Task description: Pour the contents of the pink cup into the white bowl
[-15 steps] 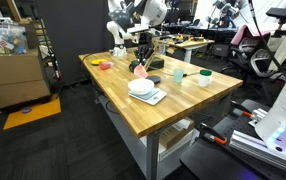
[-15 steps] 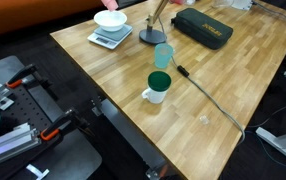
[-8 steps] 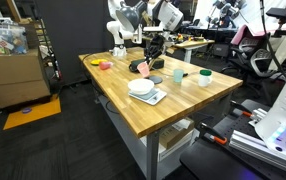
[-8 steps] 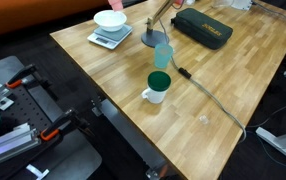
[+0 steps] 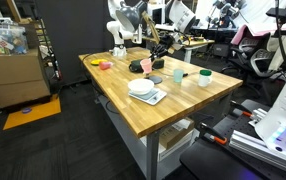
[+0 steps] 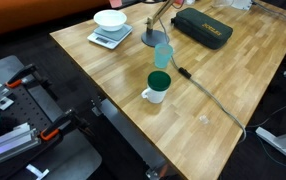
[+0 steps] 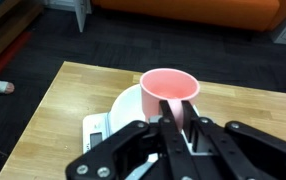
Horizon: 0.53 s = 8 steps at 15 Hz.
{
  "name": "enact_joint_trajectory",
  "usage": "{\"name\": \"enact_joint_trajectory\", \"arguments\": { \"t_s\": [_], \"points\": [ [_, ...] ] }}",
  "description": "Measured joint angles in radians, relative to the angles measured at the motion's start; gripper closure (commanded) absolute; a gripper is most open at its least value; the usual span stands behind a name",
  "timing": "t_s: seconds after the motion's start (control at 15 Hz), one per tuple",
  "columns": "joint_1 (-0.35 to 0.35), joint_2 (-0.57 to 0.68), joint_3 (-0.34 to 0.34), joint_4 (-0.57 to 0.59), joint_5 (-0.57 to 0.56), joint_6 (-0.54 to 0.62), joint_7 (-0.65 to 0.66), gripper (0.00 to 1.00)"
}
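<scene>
Fingers: the fingers (image 7: 173,122) are closed tight on the pink cup (image 7: 171,92), pinching its handle.
Pink cup: it hangs in the air, off the surface (image 5: 133,118). In the wrist view its open mouth faces the camera. I cannot tell what is inside.
Pink cup, from far away: in an exterior view the pink cup (image 5: 145,66) is up behind the white bowl (image 5: 141,87), under the arm (image 5: 118,28).
White bowl: it is round, wide and low. In the wrist view the white bowl (image 7: 126,104) shows just behind and below the cup.
Scale: the bowl sits on a pale square kitchen scale, which lies flat on the surface.
Blue-green cup: a see-through blue-green cup (image 6: 163,55) stands upright near the middle of the surface, well apart from the bowl.
White cup: a white cup (image 6: 157,88) with green inside stands just beside the blue-green cup, closer to the surface's edge.
Lamp: the dark, round base of a desk lamp rests near the scale.
Little dish: a low yellow dish (image 5: 105,65) sits at the far end of the surface.
Black case: a long black case (image 6: 203,28) lies flat near the other edge of the surface.
</scene>
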<state>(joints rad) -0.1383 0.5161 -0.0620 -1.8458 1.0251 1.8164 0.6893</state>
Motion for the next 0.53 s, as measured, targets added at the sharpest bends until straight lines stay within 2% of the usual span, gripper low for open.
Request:
{"name": "enact_joint_trajectory", "arguments": {
  "t_s": [0.2, 0.53],
  "points": [
    [0.0, -0.042, -0.032, -0.102, 0.07, 0.047, -0.085, 0.96],
    [-0.009, -0.128, -0.099, -0.349, 0.244, 0.176, -0.275, 0.96]
  ]
}}
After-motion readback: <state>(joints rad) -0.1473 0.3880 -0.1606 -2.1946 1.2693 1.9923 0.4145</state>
